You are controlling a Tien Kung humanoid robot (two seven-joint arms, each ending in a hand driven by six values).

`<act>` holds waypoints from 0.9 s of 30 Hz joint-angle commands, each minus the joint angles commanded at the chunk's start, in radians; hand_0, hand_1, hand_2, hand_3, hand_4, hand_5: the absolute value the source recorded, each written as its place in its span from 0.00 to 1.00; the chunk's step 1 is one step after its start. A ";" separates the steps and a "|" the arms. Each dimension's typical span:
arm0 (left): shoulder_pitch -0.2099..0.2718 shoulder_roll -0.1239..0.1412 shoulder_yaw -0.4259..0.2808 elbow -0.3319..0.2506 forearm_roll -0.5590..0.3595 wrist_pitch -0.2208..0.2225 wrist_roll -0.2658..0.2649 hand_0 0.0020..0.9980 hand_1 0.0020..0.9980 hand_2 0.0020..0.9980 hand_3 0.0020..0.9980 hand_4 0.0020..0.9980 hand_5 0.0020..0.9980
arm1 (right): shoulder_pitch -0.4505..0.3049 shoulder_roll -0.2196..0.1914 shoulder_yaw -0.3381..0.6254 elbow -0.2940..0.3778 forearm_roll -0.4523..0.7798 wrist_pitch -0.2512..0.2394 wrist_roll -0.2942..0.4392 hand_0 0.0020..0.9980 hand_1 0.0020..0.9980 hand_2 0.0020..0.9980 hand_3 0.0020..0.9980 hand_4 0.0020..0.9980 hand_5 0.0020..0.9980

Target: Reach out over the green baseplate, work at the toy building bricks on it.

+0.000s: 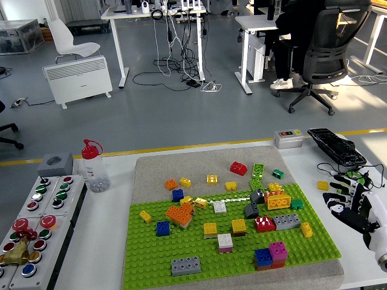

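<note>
The green baseplate [211, 254] lies on a grey mat at the table's middle. Many toy bricks stand on it: an orange cluster [179, 214], a blue brick [162, 228], a grey brick [185, 265], a blue and magenta stack [271, 253], a red and grey pair [277, 222], and an orange and yellow block [277, 200]. Loose bricks lie on the mat behind, among them a red one [238, 168]. My right hand [346, 196] hovers just right of the plate's right edge, fingers spread, holding nothing. No left arm shows.
A button console [33, 223] sits at the left edge, with a red-capped bottle [94, 166] beside it. A small grey button box [288, 139] and a black keyboard [335, 146] lie at the back right. A yellow brick [323, 185] rests off the mat.
</note>
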 joint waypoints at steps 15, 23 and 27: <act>0.007 0.002 0.003 0.000 0.007 -0.003 0.006 0.69 0.70 0.69 0.62 0.35 1.00 | 0.166 -0.086 -0.200 0.068 -0.420 0.093 -0.100 0.72 0.75 0.74 0.75 0.69 0.10; 0.005 0.002 0.004 0.000 -0.007 -0.002 0.003 0.69 0.70 0.69 0.62 0.35 1.00 | 0.308 -0.078 -0.366 0.055 -0.606 0.200 -0.194 0.73 0.76 0.74 0.74 0.69 0.11; 0.002 0.003 0.003 0.000 -0.008 -0.002 0.003 0.69 0.70 0.69 0.62 0.35 1.00 | 0.362 -0.069 -0.441 0.042 -0.666 0.238 -0.228 0.73 0.75 0.73 0.74 0.69 0.12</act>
